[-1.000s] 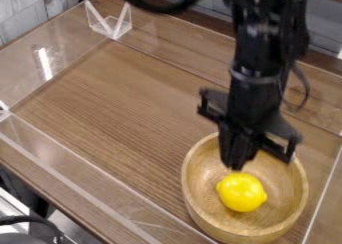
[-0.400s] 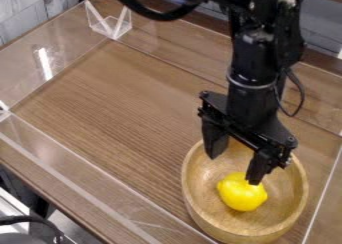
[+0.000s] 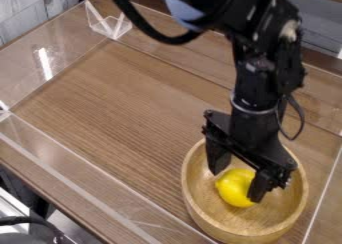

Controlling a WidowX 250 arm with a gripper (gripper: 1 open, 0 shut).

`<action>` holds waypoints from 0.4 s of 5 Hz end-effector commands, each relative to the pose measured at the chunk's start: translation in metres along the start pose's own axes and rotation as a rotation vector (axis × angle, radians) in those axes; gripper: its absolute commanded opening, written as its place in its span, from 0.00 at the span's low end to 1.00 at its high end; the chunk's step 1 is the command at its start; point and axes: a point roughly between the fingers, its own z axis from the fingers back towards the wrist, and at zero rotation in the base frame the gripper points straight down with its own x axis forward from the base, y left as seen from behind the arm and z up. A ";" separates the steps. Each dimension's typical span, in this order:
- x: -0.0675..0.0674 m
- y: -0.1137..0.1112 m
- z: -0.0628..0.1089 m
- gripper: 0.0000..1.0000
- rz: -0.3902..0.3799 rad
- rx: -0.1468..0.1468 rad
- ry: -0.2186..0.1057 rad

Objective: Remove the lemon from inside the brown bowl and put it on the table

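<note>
Where the jaws were apart a second ago above the brown bowl [image 3: 246,191], they now stand lowered to either side of the lemon [image 3: 235,187] inside it; the table [image 3: 127,108] placement is not yet begun

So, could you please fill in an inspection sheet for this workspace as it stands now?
Surface: dark-brown wood-grain tabletop, bare apart from the bowl.
Job's things: small glossy yellow lemon lies inside the round light-brown wooden bowl, not yet on the tabletop.
Clutter: nothing seen.
Grippers: black gripper points down into the bowl, fingers open on either side of the lemon; contact cannot be told.
Cables: black cable loops from the arm at the top.
Surroundings: clear acrylic walls along the edges; small clear acrylic stand at the far corner.
</note>
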 end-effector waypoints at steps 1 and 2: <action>0.006 0.000 0.001 1.00 -0.015 -0.001 -0.035; 0.006 0.000 -0.003 0.00 -0.021 -0.001 -0.035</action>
